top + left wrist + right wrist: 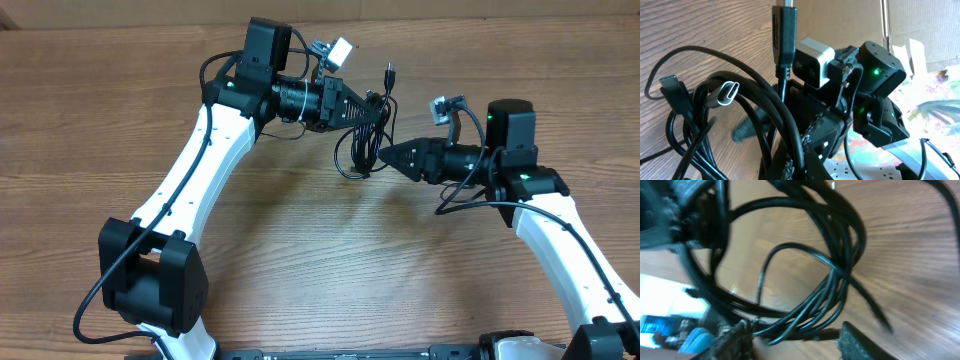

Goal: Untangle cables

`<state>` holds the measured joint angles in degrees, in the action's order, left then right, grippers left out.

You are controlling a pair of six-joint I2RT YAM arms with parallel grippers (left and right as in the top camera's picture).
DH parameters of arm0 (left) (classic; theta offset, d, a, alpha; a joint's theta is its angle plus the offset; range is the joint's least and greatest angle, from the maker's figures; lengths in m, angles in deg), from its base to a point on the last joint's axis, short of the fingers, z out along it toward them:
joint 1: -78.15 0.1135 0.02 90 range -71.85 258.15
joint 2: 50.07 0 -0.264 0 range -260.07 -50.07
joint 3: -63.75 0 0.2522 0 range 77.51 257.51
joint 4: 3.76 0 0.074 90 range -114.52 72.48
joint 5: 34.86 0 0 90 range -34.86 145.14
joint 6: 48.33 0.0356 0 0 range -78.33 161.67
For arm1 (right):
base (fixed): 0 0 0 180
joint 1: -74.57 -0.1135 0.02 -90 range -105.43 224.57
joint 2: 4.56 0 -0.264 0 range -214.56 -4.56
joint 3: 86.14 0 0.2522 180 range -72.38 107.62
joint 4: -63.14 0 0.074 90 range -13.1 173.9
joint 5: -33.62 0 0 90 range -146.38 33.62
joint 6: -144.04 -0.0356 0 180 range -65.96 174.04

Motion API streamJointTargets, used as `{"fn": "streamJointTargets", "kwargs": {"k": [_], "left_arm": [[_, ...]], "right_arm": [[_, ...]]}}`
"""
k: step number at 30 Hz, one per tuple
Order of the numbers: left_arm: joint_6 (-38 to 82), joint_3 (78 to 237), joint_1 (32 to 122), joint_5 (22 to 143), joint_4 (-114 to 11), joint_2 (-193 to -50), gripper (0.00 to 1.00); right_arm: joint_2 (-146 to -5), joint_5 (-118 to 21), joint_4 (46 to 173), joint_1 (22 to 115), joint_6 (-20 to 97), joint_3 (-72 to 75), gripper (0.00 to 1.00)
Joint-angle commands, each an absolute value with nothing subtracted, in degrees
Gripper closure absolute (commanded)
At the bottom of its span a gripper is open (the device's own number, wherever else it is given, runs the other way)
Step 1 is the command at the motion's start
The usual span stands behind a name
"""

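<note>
The left claw (372,112) is pinched tight on the cables (358,148). The thin black cords hang from its tip in a messy bunch of loops. One plug (391,72) sticks out just past the tip. The right claw (386,157) points at the bunch from the other side. Its fingers (867,342) are half wide, and some loops lie between them.

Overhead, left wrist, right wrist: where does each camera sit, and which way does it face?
Overhead: above the table, facing down; left arm and right arm show.
Left wrist: on the left arm, facing the cables, right arm beyond; own finger pad at the bottom.
Right wrist: on the right arm, facing the cables; own fingers at the bottom.
Shared: both wrist views see the cables from opposite sides.
</note>
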<state>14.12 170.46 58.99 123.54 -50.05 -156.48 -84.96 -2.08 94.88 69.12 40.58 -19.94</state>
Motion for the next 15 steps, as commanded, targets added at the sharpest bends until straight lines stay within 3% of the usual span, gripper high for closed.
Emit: {"fn": "streamJointTargets", "kwargs": {"k": [1,8,15], "left_arm": [[13.33,171.35,58.60,127.04,-49.79,-155.83,0.96],[13.33,171.35,58.60,131.60,-49.83,-155.83,0.96],[13.33,171.35,58.32,133.16,-49.88,-155.83,0.96]], "right_arm": [[-83.71,-11.39,94.64,67.06,40.96,-19.54,0.39],[-83.76,-24.29,94.16,63.85,40.96,-19.54,0.31],[-83.76,-28.72,89.92,63.26,40.98,-19.54,0.33]]}}
